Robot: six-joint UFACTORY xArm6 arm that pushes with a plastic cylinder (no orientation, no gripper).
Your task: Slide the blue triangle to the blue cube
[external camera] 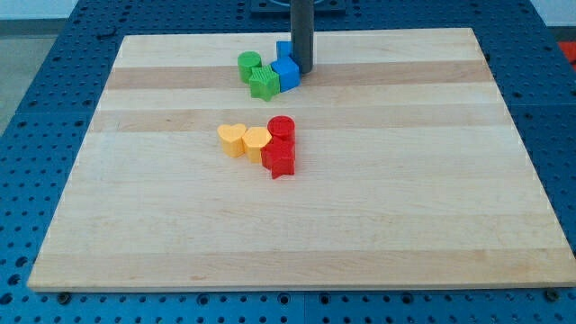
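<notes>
Two blue blocks stand touching near the view's top centre. The nearer blue block point(286, 75) has a slanted top edge; the farther blue block point(283, 49) is partly hidden behind it and the rod, so I cannot tell which is the triangle and which the cube. My tip point(302, 71) rests on the board right against the right side of the nearer blue block. The dark rod rises straight up out of the view's top.
A green star-like block point(264, 84) touches the nearer blue block on its left; a green cylinder stands left of the blue blocks, apart from them. In the board's middle sit a yellow heart-like block, a yellow hexagon block, a red cylinder point(282, 129) and a red star-like block point(280, 159).
</notes>
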